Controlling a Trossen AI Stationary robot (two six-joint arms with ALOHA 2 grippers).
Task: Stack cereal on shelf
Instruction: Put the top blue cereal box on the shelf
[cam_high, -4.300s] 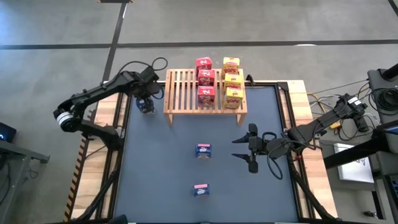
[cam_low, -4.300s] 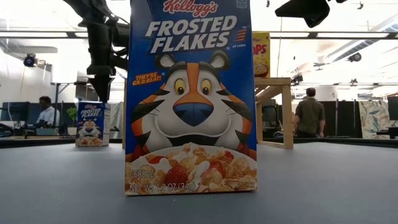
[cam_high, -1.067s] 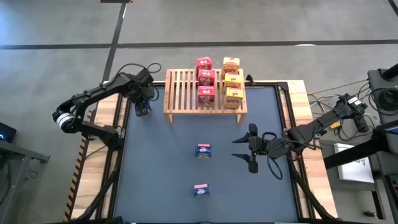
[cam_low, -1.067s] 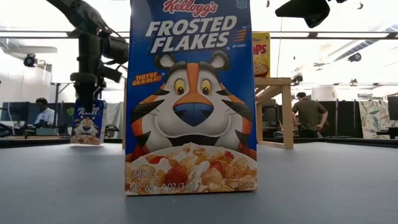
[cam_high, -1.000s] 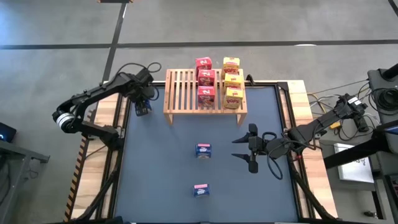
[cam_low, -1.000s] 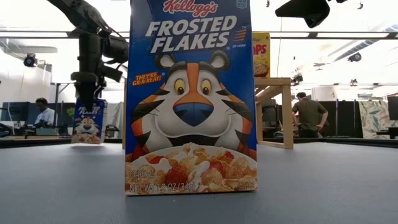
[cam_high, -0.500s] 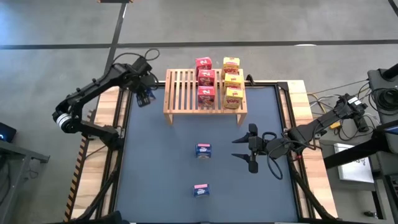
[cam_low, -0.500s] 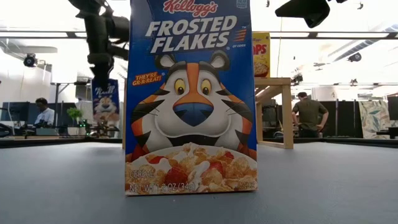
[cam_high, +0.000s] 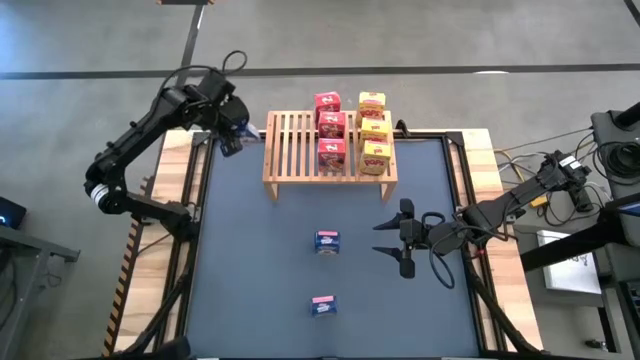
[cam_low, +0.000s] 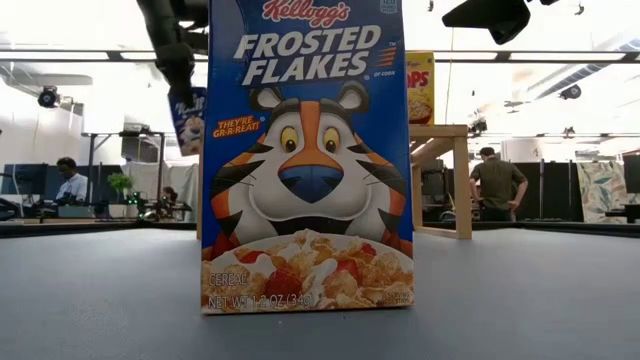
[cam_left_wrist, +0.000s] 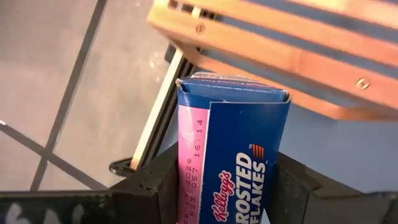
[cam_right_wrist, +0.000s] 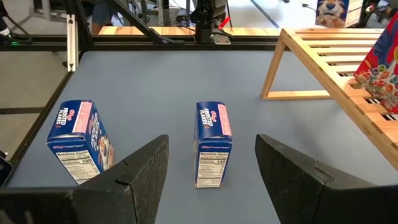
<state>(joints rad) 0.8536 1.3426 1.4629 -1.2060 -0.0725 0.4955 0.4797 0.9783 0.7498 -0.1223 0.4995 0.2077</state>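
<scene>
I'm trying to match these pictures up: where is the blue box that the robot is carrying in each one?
High view: the held box in the left pincer, upper left, just left of the shelf.
Low view: upper left, partly behind the big box.
Left wrist view: centre bottom, between the fingers.
Right wrist view: top right, far off.
Shared landmark: the shelf.

Shelf (cam_high: 300, 150): pale natural wood, matt, thin slats, screw heads visible in rail. Cereal boxes: printed cardboard, slight sheen; blue box (cam_left_wrist: 233, 155) held between fingers (cam_left_wrist: 155, 186) of dark matt plastic. Table (cam_high: 270, 280): matt blue-grey covering, smooth; light wood border planks, black metal frame. Floor (cam_high: 100, 40) beyond: smooth grey concrete, faint sheen. Arms: dark matt finish.
</scene>
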